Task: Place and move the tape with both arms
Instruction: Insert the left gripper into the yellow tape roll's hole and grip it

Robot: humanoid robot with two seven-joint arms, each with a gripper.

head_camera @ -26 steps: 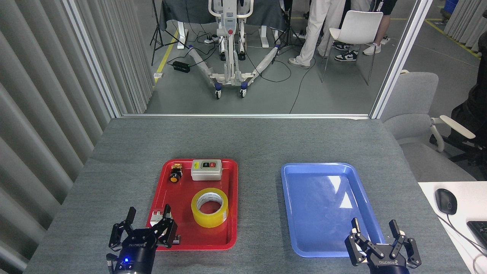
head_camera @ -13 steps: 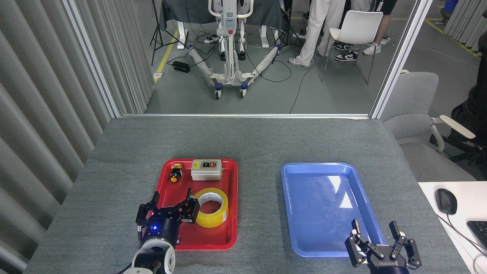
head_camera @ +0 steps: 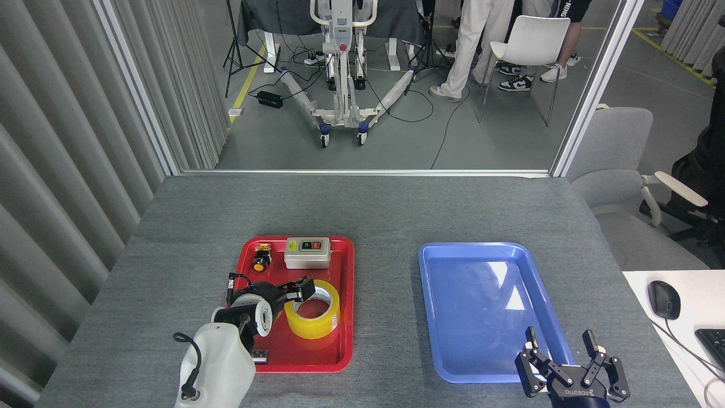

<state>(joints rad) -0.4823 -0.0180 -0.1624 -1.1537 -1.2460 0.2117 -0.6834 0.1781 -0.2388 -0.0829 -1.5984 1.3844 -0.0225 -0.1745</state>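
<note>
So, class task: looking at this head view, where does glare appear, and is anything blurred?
Head view: white window-shaped glare patches sit on the glossy blue plastic tray; the matte grey table cloth shows none; the translucent yellow tape roll and the open right hand look sharp, with no obvious motion blur.

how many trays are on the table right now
2: a red tray on the left, holding the tape, and a blue tray on the right, holding nothing. None appears hidden.
</note>
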